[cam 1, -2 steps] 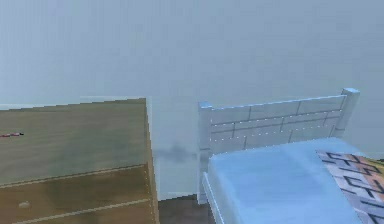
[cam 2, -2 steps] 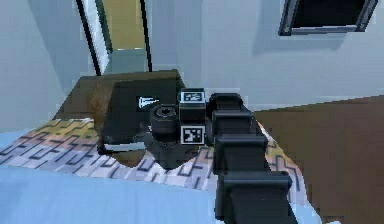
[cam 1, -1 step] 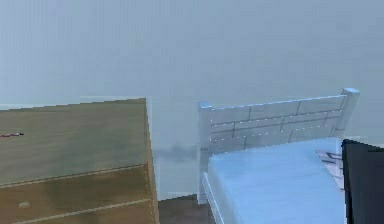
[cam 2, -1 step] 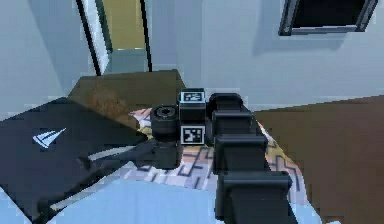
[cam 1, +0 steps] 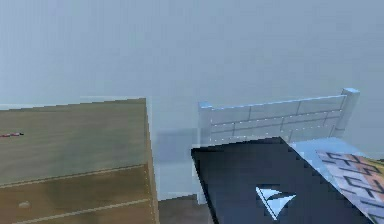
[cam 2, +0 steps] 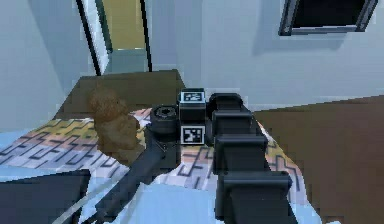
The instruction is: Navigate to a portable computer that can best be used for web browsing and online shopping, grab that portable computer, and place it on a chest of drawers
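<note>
1. Laptop (cam 1: 268, 185): black, lid down, white emblem on top; low in the forward view, in front of the white headboard (cam 1: 275, 115).
2. Chest of drawers (cam 1: 75, 150): light wood, just beside the headboard.
3. Jaws: at the far end of the arm (cam 2: 235, 150), over the patterned bedspread (cam 2: 55, 140); whether apart, together or holding anything, cannot tell.
4. Teddy bear (cam 2: 115, 125): brown, on the bedspread, near the jaws.

Dark, seemingly ribbed square arm (cam 2: 242, 165); two black-marked white squares (cam 2: 191, 116); dark thin-fingered gripper (cam 2: 112, 205).
</note>
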Controlling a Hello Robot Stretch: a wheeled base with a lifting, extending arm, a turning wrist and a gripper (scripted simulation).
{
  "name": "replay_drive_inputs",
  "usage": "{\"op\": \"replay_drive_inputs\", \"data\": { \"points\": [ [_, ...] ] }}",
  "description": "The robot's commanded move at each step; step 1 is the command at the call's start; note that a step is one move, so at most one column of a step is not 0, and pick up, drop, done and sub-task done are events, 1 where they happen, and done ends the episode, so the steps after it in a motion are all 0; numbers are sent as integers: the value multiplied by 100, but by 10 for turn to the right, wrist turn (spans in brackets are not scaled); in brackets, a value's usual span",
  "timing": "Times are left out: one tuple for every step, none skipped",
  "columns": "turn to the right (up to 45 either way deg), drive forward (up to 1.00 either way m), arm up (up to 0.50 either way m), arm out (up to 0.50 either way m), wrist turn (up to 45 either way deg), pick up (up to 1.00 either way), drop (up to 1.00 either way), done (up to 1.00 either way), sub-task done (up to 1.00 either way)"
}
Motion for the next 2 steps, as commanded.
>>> {"op": "replay_drive_inputs", "data": {
  "points": [
    [0,0,0,-12,0,0,0,0,0],
    [450,0,0,0,0,0,0,0,0]
  ]
}}
